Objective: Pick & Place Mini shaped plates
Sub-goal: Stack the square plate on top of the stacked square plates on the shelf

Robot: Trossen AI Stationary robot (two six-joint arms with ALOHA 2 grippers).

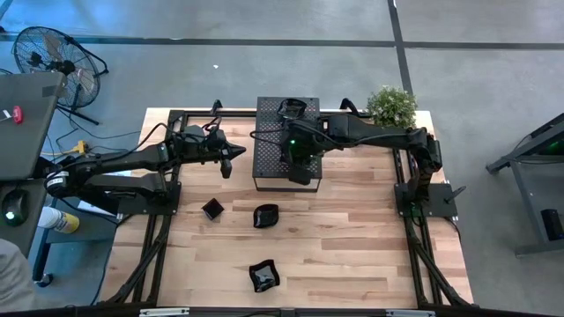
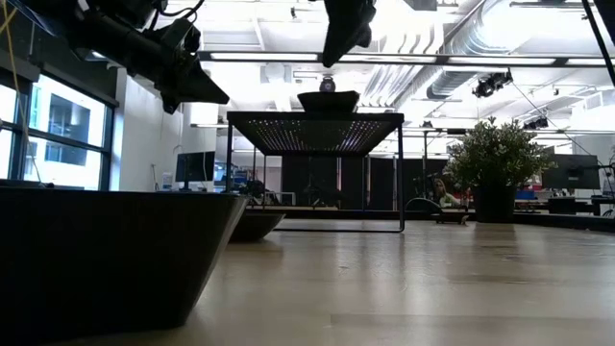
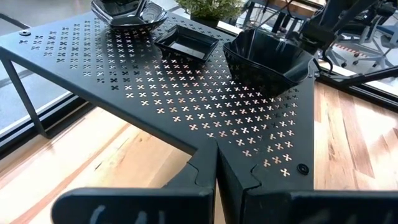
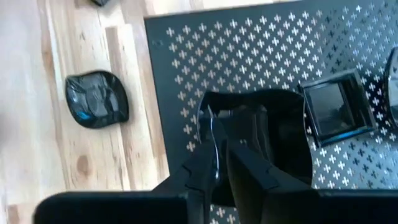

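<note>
A perforated black stand (image 1: 273,132) bears three mini shaped plates: a deep wavy one (image 3: 267,59) at its near right corner, a small square one (image 3: 186,42) and a round one (image 3: 127,12). My right gripper (image 4: 221,152) points steeply down over the deep plate's rim (image 4: 208,115), fingers slightly open. In the low view my right gripper (image 2: 329,60) ends just above that plate (image 2: 327,99). Three more plates rest on the wooden table (image 1: 212,209), (image 1: 265,216), (image 1: 263,276). My left gripper (image 1: 231,161) hangs shut and empty left of the stand.
A potted plant (image 1: 391,106) stands at the table's far right corner. The stand (image 2: 317,120) rests on thin legs with open space beneath. Bare wood lies on the table's right half (image 1: 370,238). Black frame rails (image 1: 414,246) run along both table sides.
</note>
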